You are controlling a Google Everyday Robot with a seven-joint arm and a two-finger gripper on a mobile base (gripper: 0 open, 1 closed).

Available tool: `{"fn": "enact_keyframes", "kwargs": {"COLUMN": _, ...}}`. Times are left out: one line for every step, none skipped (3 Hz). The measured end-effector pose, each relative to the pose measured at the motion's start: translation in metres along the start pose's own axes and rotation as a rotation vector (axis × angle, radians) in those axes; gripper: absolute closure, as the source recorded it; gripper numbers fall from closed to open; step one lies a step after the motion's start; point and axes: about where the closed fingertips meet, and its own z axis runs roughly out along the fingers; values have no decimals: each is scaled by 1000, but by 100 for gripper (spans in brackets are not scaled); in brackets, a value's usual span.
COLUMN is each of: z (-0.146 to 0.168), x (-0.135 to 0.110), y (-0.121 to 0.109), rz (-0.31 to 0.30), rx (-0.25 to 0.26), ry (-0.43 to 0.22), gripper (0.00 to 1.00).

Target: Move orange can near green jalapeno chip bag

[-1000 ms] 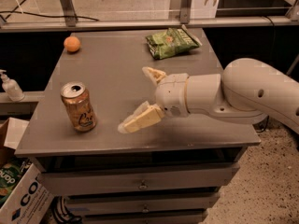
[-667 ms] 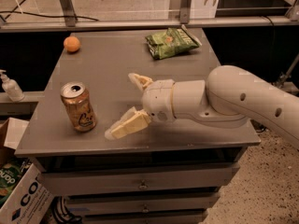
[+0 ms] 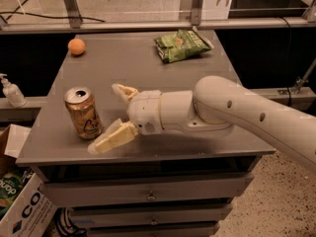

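Note:
The orange can [image 3: 83,113] stands upright near the front left of the grey table [image 3: 123,63], silver top and pull tab showing. The green jalapeno chip bag [image 3: 183,45] lies at the back right of the table, far from the can. My gripper [image 3: 109,117] reaches in from the right on a white arm, just right of the can. It is open, with one finger [image 3: 124,91] behind the can's right side and the other finger [image 3: 112,138] low at the front, close to the can's base. It holds nothing.
A small round orange fruit [image 3: 76,47] sits at the table's back left. A soap dispenser [image 3: 11,92] stands on a ledge to the left. Cardboard boxes [image 3: 19,211] lie on the floor at lower left. Drawers [image 3: 148,196] are under the tabletop.
My gripper has moved left across the table toward the orange can, still open. The can, bag and fruit have not moved.

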Motion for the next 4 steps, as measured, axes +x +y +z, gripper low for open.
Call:
{"fn": "enact_keyframes", "kwargs": {"z": 21, "x": -9, "y": -3, "rz": -2, "rx": -28, "ry": -25, "gripper": 0}}
{"fn": "enact_keyframes", "kwargs": {"z": 33, "x": -8, "y": -3, "rz": 17, "rx": -38, "ry": -30, "gripper": 0}}
{"fn": "enact_keyframes", "kwargs": {"z": 40, "x": -2, "y": 2, "rz": 50, "rx": -43, "ry": -40, "gripper": 18}}
{"fn": "enact_keyframes", "kwargs": {"z": 39, "x": 2, "y": 4, "rz": 67, "rx": -36, "ry": -43, "gripper": 41}}
